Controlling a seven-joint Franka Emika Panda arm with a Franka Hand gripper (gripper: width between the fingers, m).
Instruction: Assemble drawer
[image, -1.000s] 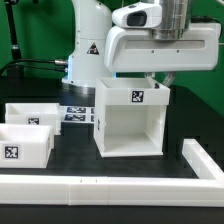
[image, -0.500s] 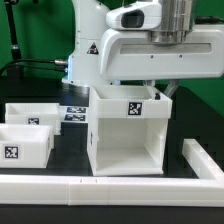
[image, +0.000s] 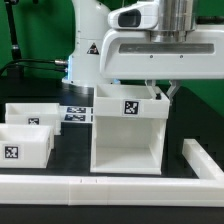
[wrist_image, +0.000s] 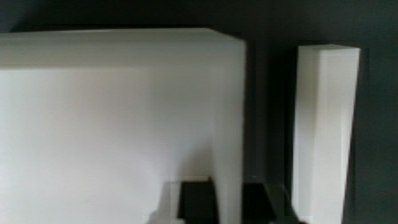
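Observation:
The white open-fronted drawer housing (image: 110, 108) stands on the black table in the middle of the exterior view, a square tag on its top front edge. My gripper (image: 160, 92) holds the top of its side wall at the exterior view's right. In the wrist view the dark fingers (wrist_image: 199, 203) straddle a thin wall of the housing (wrist_image: 107, 120), and the gripper (wrist_image: 230, 202) is shut on it. Two white open-top trays sit at the exterior view's left, one nearer (image: 25, 148) and one behind it (image: 30, 113).
A long low white rail (image: 100, 188) runs along the front and turns up the exterior view's right side (image: 200, 158); it also shows in the wrist view (wrist_image: 326, 130). The marker board (image: 72, 113) lies behind the trays. The robot base stands at the back.
The housing, held by my gripper, has come toward the front rail and now looks larger and lower in view.

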